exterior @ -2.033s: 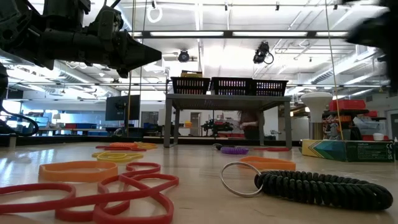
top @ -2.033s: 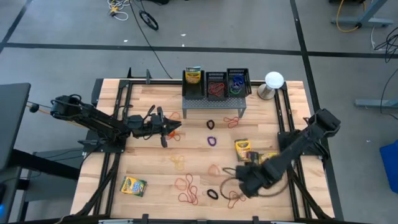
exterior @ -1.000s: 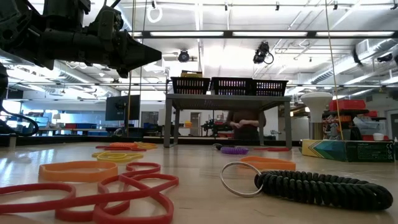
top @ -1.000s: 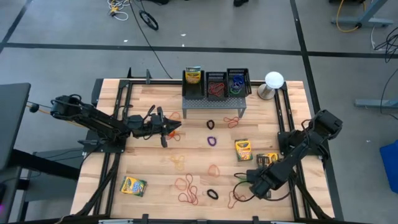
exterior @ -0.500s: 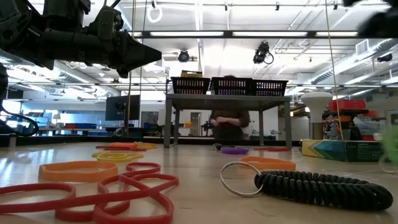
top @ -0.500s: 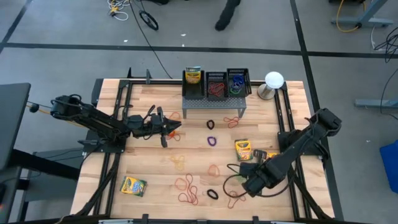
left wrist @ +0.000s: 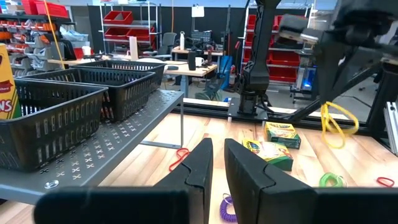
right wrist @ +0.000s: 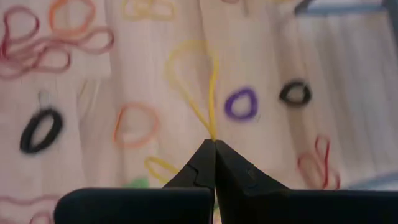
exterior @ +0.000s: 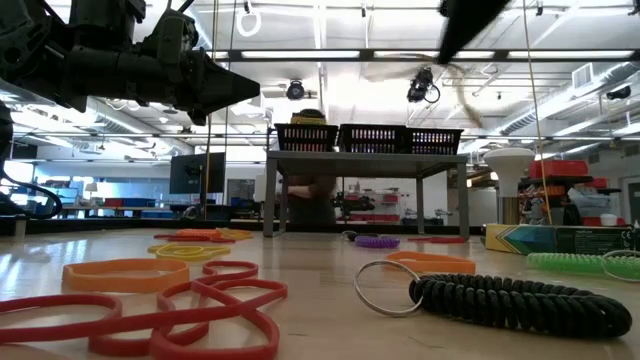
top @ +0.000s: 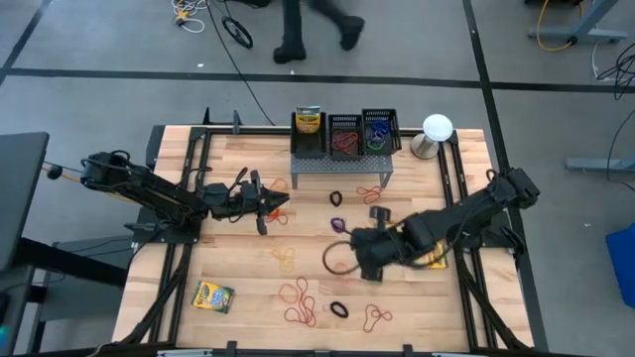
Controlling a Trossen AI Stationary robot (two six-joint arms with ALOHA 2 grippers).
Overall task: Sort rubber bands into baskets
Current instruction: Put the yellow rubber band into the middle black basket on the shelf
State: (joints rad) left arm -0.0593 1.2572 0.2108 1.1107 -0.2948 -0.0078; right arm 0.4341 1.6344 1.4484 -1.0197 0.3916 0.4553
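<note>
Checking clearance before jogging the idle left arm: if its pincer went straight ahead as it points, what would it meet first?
Probably nothing nearby: the left pincer points past the stand's leg toward the crayon boxes; depth is unclear.

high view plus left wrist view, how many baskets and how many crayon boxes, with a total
baskets: 3
crayon boxes: 4 (one upright in the leftmost basket, one at the near left of the table, two close together by the right arm, seen in the left wrist view)
total: 7
</note>
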